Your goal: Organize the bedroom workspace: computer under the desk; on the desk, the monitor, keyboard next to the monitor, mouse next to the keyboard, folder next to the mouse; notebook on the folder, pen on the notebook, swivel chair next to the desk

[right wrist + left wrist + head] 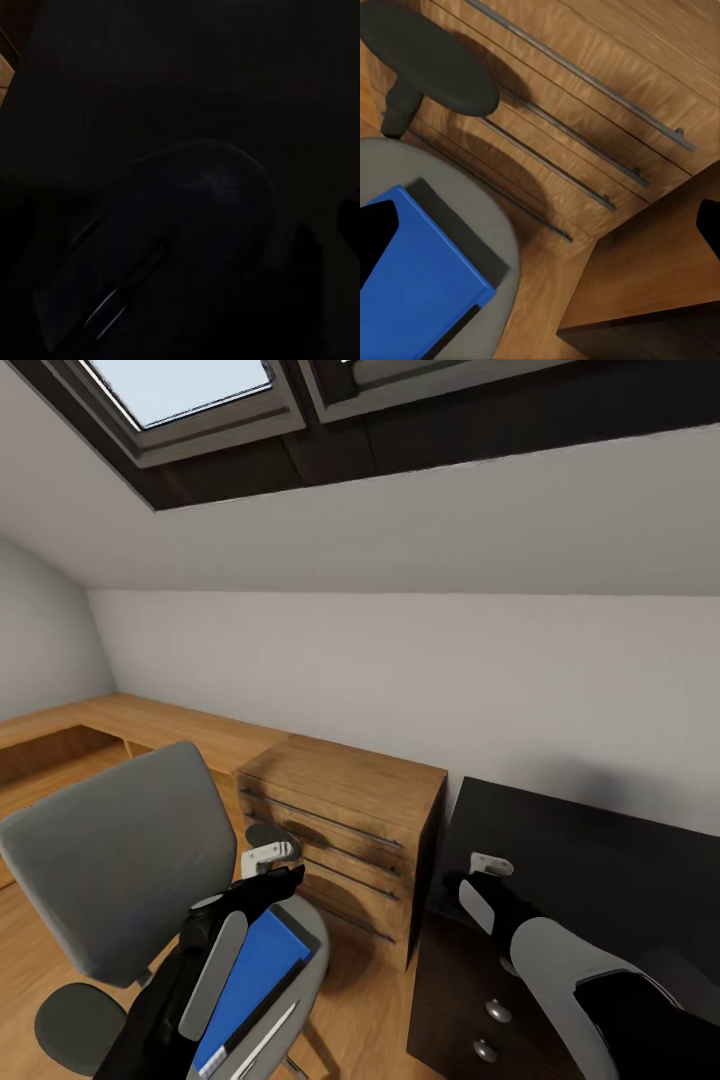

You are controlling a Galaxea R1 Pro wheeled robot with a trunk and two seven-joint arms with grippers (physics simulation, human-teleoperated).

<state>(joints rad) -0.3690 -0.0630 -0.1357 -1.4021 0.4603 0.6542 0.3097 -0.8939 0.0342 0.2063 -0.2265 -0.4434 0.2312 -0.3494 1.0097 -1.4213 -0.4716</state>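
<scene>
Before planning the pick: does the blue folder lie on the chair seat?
Touching. In the left wrist view the folder lies flat on the grey seat of the swivel chair.

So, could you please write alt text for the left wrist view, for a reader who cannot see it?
A bright-blue folder lies on the grey seat of the swivel chair, seen from above. One black armrest of the chair stands out over a light wooden drawer chest with thin metal bar handles, beside a wooden floor.
</scene>
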